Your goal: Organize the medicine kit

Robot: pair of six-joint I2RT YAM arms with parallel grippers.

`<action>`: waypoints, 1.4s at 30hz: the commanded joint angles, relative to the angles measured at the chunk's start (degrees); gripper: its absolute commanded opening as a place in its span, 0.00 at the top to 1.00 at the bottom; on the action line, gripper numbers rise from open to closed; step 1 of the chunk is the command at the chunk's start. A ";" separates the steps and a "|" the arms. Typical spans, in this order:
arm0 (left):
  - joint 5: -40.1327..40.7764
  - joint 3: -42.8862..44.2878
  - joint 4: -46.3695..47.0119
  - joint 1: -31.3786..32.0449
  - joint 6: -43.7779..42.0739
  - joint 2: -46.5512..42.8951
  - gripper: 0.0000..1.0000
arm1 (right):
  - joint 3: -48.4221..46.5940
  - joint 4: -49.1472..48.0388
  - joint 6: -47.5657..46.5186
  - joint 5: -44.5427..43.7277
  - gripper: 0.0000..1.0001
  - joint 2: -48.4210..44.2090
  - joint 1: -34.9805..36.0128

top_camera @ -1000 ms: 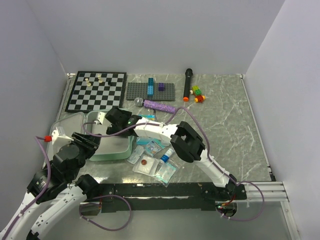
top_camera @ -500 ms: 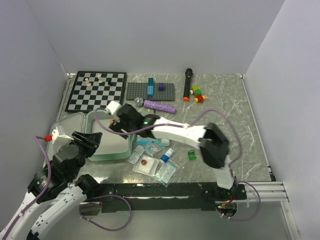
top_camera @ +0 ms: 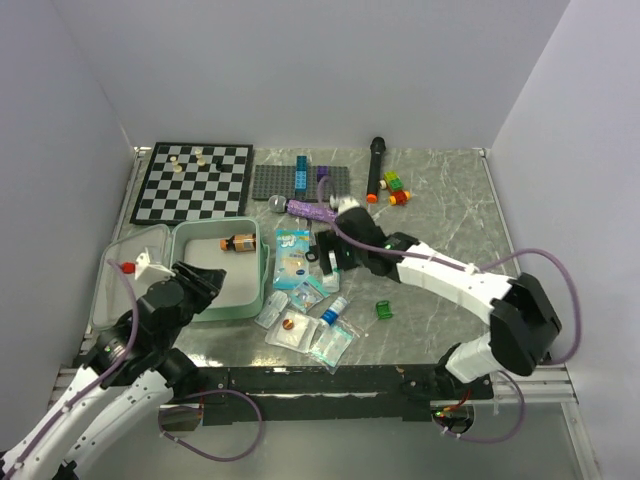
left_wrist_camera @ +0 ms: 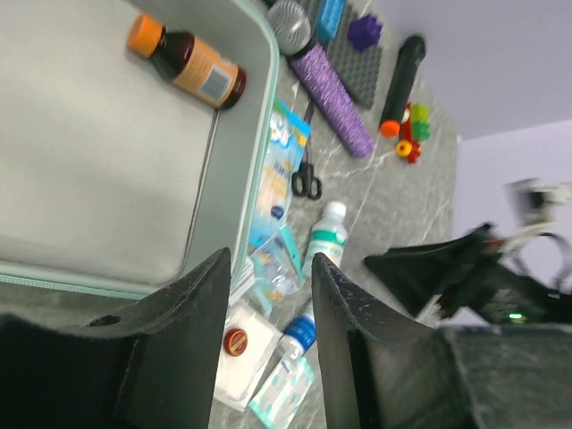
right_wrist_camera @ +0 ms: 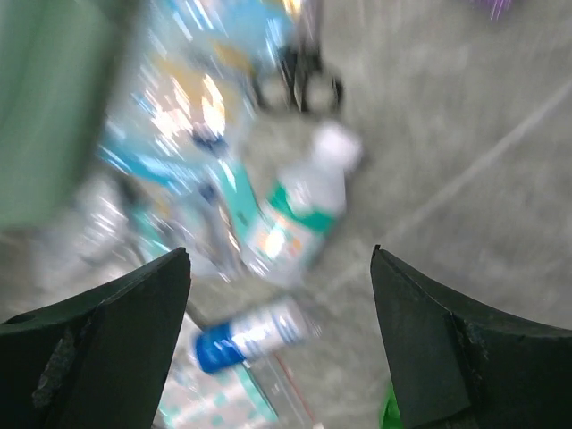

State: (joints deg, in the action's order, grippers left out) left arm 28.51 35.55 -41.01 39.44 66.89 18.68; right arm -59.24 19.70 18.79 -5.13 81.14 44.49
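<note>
Right jaws spread wide, empty; beneath them a white bottle point(right_wrist_camera: 299, 214) lies among packets on the tabletop point(right_wrist_camera: 465, 134). Left jaws half apart, empty; just ahead, the medicine kit point(left_wrist_camera: 98, 179) lies open, brown bottle point(left_wrist_camera: 188, 67) inside.

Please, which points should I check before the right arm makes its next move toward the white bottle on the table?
1. medicine kit open, with free room inside: ok.
2. brown bottle lies inside the kit: ok.
3. right gripper jaws open and empty: ok.
4. white bottle lies below, between the jaws: ok, though this view is blurred.
5. left gripper holds nothing: ok.
6. Height of the right gripper above the bottle: cannot tell.
</note>
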 commanded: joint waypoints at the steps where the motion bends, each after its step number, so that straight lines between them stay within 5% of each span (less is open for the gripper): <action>1: -5.12 -2.50 5.76 -0.15 0.26 1.54 0.54 | 3.87 0.43 4.85 4.77 0.12 1.56 0.69; 12: -7.07 -3.47 6.82 -0.07 0.08 4.35 0.54 | 1.94 -0.37 8.02 4.77 0.07 9.64 -2.12; 32: -6.45 -4.61 5.42 -0.07 0.87 2.42 0.54 | -2.45 0.77 -1.03 5.22 0.30 18.17 -4.32; 42: -4.96 -3.82 4.63 -0.15 0.34 1.63 0.54 | -3.42 2.44 -4.10 -0.58 0.48 9.04 -3.80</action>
State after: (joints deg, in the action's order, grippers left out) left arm 22.37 31.07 -36.71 39.44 67.16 21.10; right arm -59.37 21.47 17.04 -2.48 95.79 40.47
